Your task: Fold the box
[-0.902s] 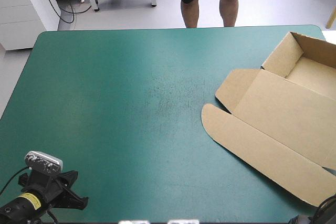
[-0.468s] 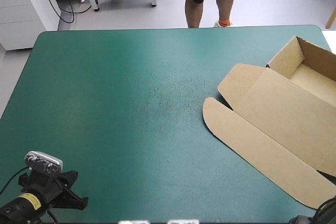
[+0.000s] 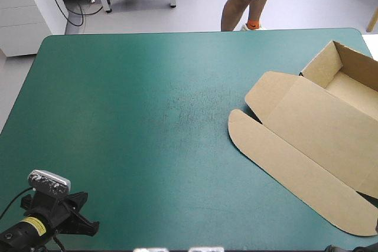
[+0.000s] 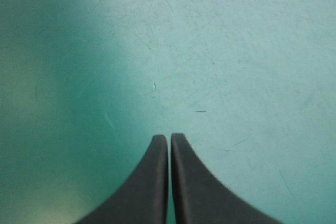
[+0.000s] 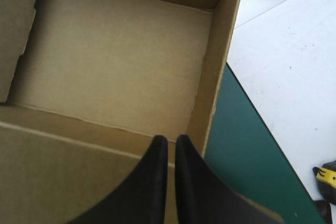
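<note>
Open ground: the teal-green cover (image 3: 136, 116) lay bare from the table's left edge across the middle, and from its near edge to its far edge.
Obstacle: the brown box (image 3: 313, 128) filled the right side and ran past the right edge.
Low part: its lid (image 3: 322, 125) and rounded flap (image 3: 283, 172) lay flat on the cover.
Raised part: the tray walls (image 3: 322, 62) stood up near the far right corner.
Left gripper (image 4: 169, 139): fingers together over bare cover, with nothing ahead or beside.
Right gripper (image 5: 171, 140): fingers together above the tray's edge at the lid, with the side wall (image 5: 215, 72) just beside it.
</note>
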Robot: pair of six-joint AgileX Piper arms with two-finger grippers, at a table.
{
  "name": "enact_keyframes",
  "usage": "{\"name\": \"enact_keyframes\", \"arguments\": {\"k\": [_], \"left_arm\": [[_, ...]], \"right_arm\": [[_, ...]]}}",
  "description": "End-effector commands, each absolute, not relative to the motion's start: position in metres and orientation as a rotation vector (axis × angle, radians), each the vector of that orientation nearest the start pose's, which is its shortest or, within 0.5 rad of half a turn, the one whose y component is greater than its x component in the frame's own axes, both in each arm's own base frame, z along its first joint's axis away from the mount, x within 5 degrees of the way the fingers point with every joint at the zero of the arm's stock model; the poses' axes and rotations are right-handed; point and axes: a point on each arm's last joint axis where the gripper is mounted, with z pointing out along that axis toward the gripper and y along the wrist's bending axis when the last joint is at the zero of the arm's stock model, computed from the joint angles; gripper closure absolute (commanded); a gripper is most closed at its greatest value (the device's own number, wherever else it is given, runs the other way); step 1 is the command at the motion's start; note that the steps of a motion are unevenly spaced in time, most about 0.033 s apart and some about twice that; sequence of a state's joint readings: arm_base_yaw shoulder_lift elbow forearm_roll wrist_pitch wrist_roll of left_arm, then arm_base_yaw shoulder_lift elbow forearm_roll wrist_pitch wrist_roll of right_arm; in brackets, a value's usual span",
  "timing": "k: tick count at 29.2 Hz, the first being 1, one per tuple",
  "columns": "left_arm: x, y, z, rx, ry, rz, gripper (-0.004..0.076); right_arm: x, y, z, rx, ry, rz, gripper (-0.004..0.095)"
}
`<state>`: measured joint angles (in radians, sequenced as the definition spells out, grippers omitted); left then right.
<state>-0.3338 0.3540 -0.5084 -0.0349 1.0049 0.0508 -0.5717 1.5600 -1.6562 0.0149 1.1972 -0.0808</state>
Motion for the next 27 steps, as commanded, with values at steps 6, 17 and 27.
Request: {"name": "enact_keyframes", "arguments": {"k": [6, 17, 27], "left_arm": [[0.052, -0.022, 0.285, 0.596, 2.192, -0.132, 0.0731], [0.051, -0.022, 0.285, 0.592, 2.193, -0.142, 0.0731], [0.050, -0.026, 0.286, 0.566, 2.194, -0.206, 0.0731]], "right_arm": [[0.209, -0.111, 0.426, 0.480, 2.395, -0.166, 0.0920], [0.127, -0.020, 0.397, 0.067, 2.364, -0.075, 0.0922], [0.066, -0.001, 0.329, -0.061, 2.367, -0.031, 0.0924]]}}
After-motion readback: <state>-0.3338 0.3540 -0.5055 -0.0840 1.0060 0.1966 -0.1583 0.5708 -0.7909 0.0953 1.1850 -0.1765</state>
